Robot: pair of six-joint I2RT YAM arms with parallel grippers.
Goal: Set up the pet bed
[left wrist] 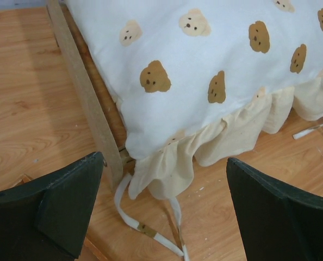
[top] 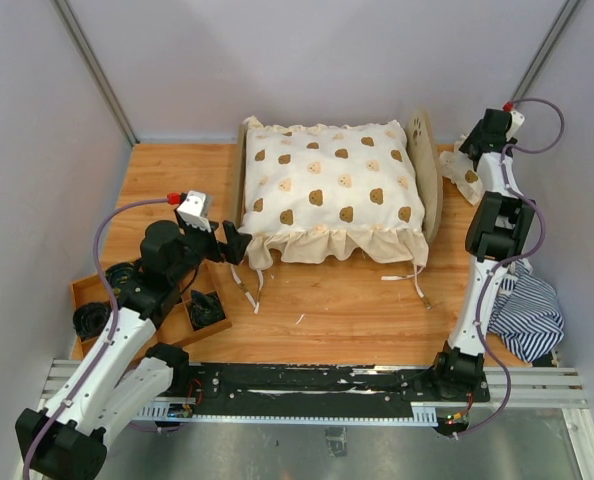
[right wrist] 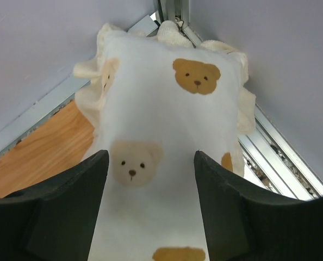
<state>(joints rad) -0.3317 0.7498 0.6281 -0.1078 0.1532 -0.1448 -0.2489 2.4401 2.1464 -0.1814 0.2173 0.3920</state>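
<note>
One pet bed (top: 429, 170) stands mid-counter (top: 327, 315), its arched headboard to the right and its low footboard (top: 241, 175) to the left, with one cream bear-print cover (top: 332, 190) over it and two ties (left wrist: 150, 231) trailing at the near left corner. The left end effector (left wrist: 164, 157) sits near that corner, fingers wide apart and empty. The right end effector (right wrist: 150, 153), fingers also spread, hangs over one bear-print pillow (right wrist: 167, 109) in the far right corner. One blue-and-white striped cloth (top: 532, 310) lies near right.
</note>
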